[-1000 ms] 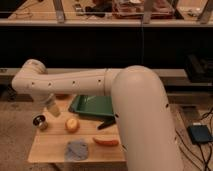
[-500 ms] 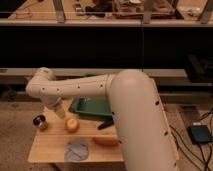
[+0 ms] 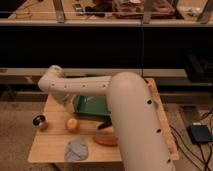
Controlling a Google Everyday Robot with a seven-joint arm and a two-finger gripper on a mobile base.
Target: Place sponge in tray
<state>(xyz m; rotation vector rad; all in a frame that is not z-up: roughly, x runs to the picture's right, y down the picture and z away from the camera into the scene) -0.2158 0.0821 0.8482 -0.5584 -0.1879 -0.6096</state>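
Sponge [image 3: 76, 150]: grey-blue pad flat at the table's [image 3: 50, 145] front edge, left of centre, unmoved.
Tray [image 3: 92, 106]: green, at the far edge, partly behind the arm [image 3: 130, 120].
Gripper [image 3: 67, 103]: spread, empty, has swung right to the tray's left edge.
Meaning: pickup likely not begun.

Nothing here can be read: no writing, label, brand, number or sign. That holds for the white arm [image 3: 82, 87] across the middle of the frame, the green tray [image 3: 90, 107] left of centre, the wooden table [image 3: 50, 145] in the lower left and the shelves [image 3: 125, 10] along the top edge. The gripper is partly in sight below the end of the arm, left of centre, by the left edge of the tray.
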